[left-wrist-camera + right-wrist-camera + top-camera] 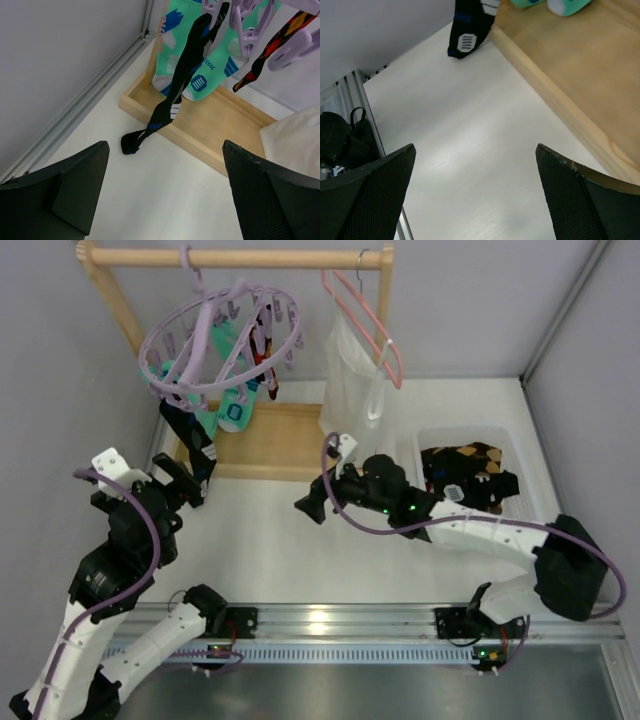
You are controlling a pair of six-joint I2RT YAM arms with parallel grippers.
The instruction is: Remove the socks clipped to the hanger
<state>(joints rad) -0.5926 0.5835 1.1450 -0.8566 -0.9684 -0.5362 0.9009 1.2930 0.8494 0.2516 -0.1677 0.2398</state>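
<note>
From above, the hanger (205,330) hangs from the rail at the upper left of the frame and is far from stripped. A black sock (185,435), teal socks (232,410) and a red-patterned sock (265,358) all dangle from its clips. The bin (425,440) at the right holds a heap of dark and brown fabric, so some pieces may already be off, though I cannot tell which. The left gripper (190,483) sits just left of the black sock. The right gripper (310,505) is at mid-frame, apart from everything.

In the left wrist view, the fingers (75,185) are spread wide with nothing between them. The black sock runs from a clip at the top down to a toe hanging clear of the floor, with the teal pair behind it. It looks like the nearest one to take.

In the right wrist view, the fingers (370,195) are likewise released and empty. Only sock toes show at the top edge. Most of the job appears left.
</note>
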